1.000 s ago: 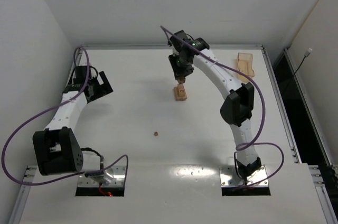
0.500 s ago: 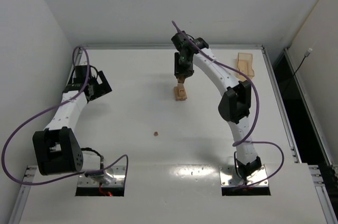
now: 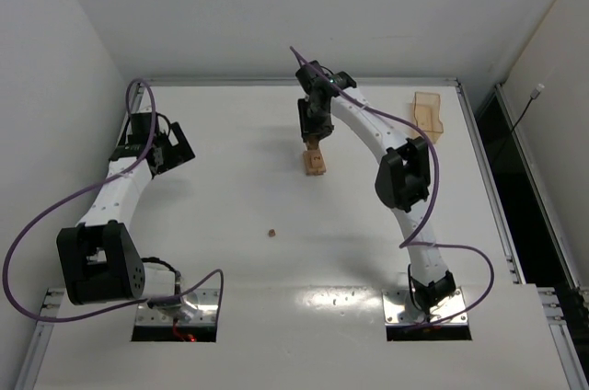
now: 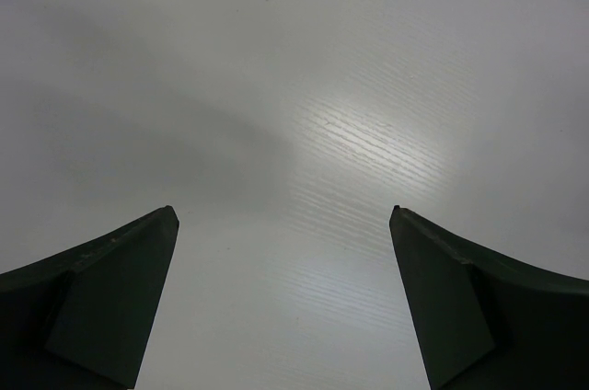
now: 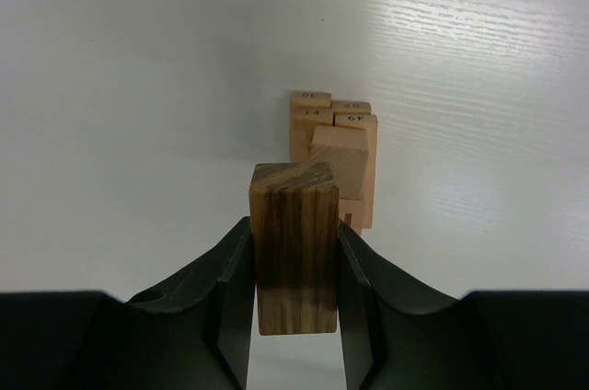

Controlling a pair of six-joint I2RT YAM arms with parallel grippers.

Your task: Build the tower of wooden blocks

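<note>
The tower [image 3: 314, 163] is a low stack of light-tan wood blocks at the middle of the table's far half. In the right wrist view the tower [image 5: 333, 165] stands just beyond the held piece, with numbered bars at its back. My right gripper [image 3: 314, 135] hangs just above and behind it. That gripper [image 5: 294, 223] is shut on a darker streaked wood block [image 5: 294, 261] held upright. My left gripper [image 3: 175, 146] is far to the left, and its fingers [image 4: 110, 289] stand wide open over bare table.
A translucent orange-tan tray [image 3: 427, 114] lies at the far right of the table. A tiny brown piece [image 3: 272, 233] sits alone near the table's middle. The table's raised rim runs along the far and side edges.
The right arm's wrist has turned and shifted slightly above the tower, still holding its block. The left arm has stayed put.
</note>
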